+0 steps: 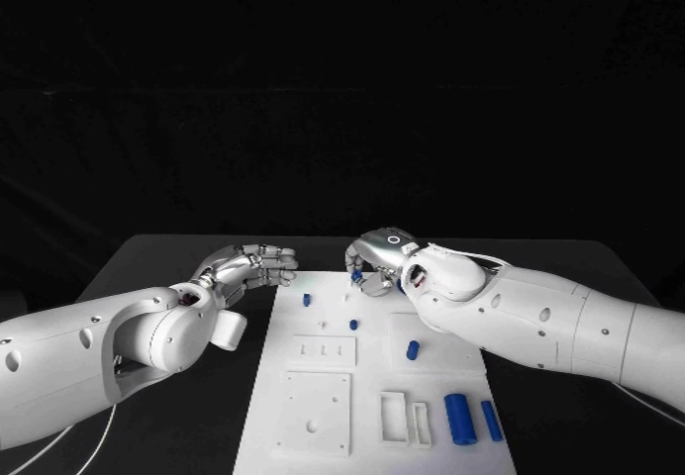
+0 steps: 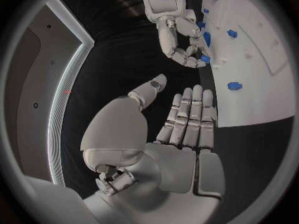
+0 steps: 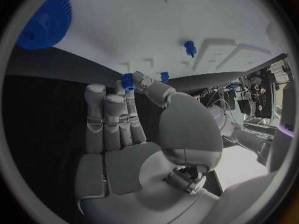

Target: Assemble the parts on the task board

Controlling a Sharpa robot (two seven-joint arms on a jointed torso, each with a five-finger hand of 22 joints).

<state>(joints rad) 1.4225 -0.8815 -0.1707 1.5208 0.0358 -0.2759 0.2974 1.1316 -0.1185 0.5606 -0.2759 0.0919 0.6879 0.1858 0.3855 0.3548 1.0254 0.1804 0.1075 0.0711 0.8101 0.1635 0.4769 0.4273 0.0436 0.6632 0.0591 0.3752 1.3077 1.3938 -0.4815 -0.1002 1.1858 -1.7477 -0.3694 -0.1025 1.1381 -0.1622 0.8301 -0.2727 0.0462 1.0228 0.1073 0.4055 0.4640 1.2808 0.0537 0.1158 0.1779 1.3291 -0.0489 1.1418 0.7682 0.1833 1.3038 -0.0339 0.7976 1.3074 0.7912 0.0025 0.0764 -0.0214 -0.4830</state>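
Blue, hard-looking plastic makes up every part, and all are small against the white board, so I judge them light, stiff and fairly slick under metal fingers.

Nearest, at the board's near right corner, a thick cylinder lies beside a thinner rod. They lie side by side, close together, just right of two slotted recesses. Both would likely roll if nudged, so a hold across the middle from above seems safest.

Farther up, a short peg sits on the board mid-right. A smaller stud sits beyond it, and another stud lies nearer the left edge. These look too small for anything but a fingertip pinch on the sides.

At the far end, the right hand hovers over the board's far edge. It pinches a small ribbed part between thumb and fingertips, the other fingers curled alongside. The hold is shallow, right at the tips, so the part could twist or slip out. A toothed gear lies on the board past the hand.

The left hand hangs just off the board's far left corner over the black table. Its fingers are straight and together, thumb apart, holding nothing.
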